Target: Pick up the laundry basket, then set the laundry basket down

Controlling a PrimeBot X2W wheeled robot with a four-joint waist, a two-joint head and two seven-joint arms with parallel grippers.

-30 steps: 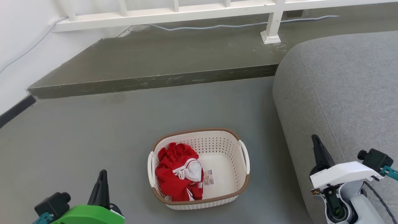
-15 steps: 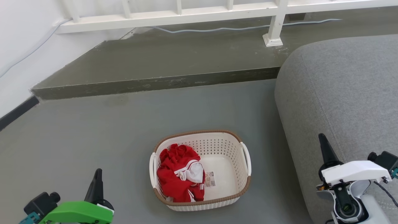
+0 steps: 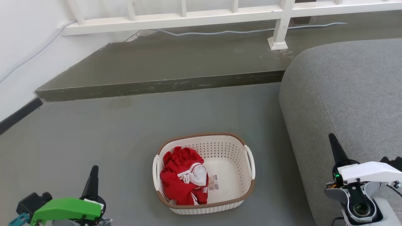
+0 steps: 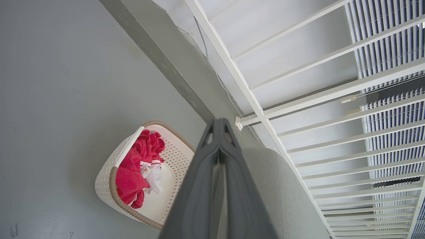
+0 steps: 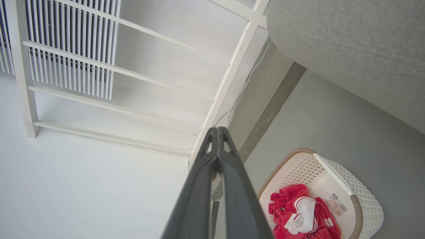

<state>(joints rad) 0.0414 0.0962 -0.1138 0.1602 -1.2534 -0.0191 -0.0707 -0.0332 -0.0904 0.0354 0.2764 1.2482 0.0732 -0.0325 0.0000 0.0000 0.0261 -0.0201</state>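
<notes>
Sitting in laundry basket (image 3: 220,147): red clothing (image 3: 177,180)

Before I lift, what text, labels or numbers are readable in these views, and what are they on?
Label on the floor of the laundry basket, beside the red garment: printed, but too small and blurred to read.
No other words, numbers or signs are legible in these views.

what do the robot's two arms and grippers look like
The left gripper has a bright green shell, a black camera block and a teal plug. The right gripper has a white shell, a small green light and a grey round joint. Both end in long, dark, tapering jaws.
</notes>
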